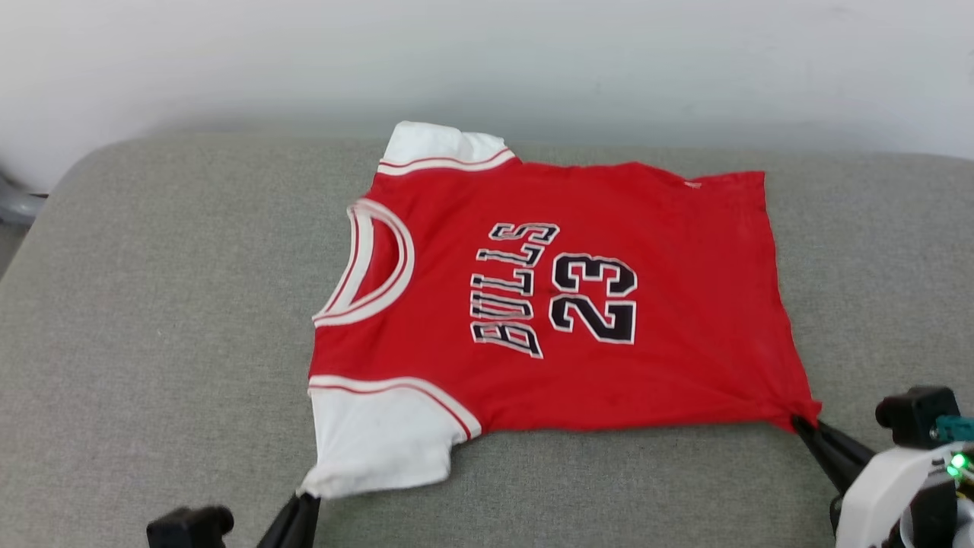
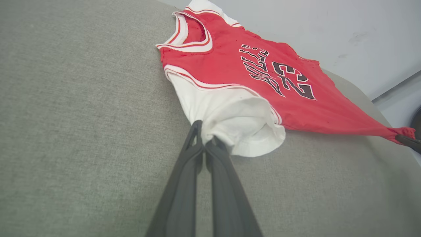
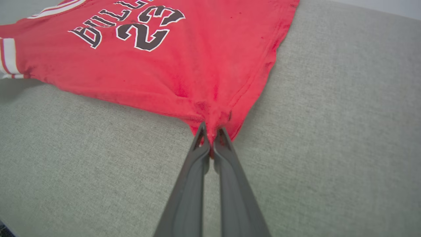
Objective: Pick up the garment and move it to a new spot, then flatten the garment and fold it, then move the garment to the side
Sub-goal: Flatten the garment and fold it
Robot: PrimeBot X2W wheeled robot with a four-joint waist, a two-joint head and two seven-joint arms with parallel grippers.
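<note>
Red jersey-style T-shirt [image 1: 548, 304] with white short sleeves and black, white-edged "BULLS 23" lettering lies print-up, spread on the grey woven-fabric padded surface [image 1: 152, 320]. Its collar points to the robot's left and its hem to the right. Left gripper [image 2: 205, 138], its two dark fingers pressed together, pinches the cuff of the near white sleeve [image 1: 380, 434]. Right gripper [image 3: 210, 133], fingers likewise closed, pinches the near hem corner [image 1: 799, 411], where the cloth is drawn to a point. Body panel mostly smooth, and the near edge runs taut between the two grips. Far white sleeve [image 1: 441, 144] is bunched close by the pale wall [image 1: 487, 61]. Judgement: the garment is laid down and flattening is in hand, near finished. Cannot tell whether this is the new spot. No fold made yet; no part is turned over another. Left to do: the fold, then shifting the folded garment to the side.
</note>
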